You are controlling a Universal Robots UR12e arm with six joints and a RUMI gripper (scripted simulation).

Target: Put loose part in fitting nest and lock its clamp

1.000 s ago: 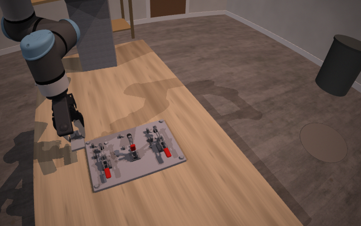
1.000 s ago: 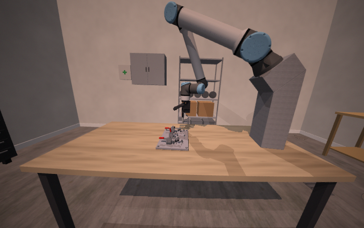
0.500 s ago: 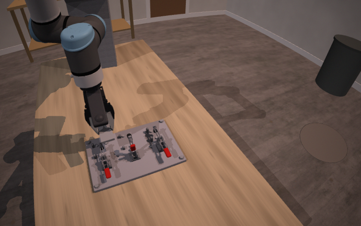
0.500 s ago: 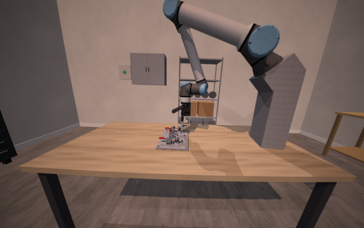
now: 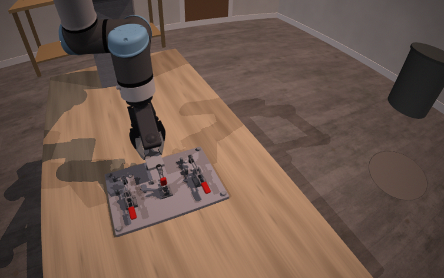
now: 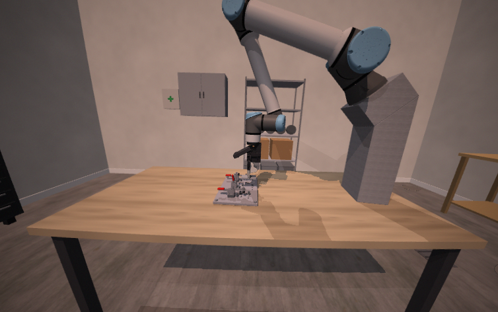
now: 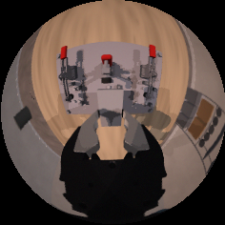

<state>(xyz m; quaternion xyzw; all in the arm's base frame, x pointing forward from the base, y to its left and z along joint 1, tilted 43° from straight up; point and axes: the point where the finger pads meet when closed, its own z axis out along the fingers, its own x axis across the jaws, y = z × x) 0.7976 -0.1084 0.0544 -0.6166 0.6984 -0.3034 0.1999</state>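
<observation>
the end effector (image 5: 153, 154) (image 6: 248, 172) (image 7: 111, 110) is closed on the grey part (image 5: 154, 162) (image 7: 111, 101), holding it above the near-arm edge of the fixture plate (image 5: 147, 221) (image 6: 235, 201) (image 7: 126, 49), in line with the middle clamp (image 5: 165, 191) (image 7: 107, 71). if the middle nest fits, bring the part in level and square, clear of that clamp's raised red handle (image 5: 163, 181) (image 6: 232, 178) (image 7: 106, 57), then lower it gently before pushing it against the stop block.

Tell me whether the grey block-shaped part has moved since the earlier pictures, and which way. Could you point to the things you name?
Yes: from beyond the flat grey base plate's left edge (image 5: 153, 212) in the top view, the grey block-shaped part (image 5: 154, 162) (image 7: 110, 101) has shifted right.
</observation>
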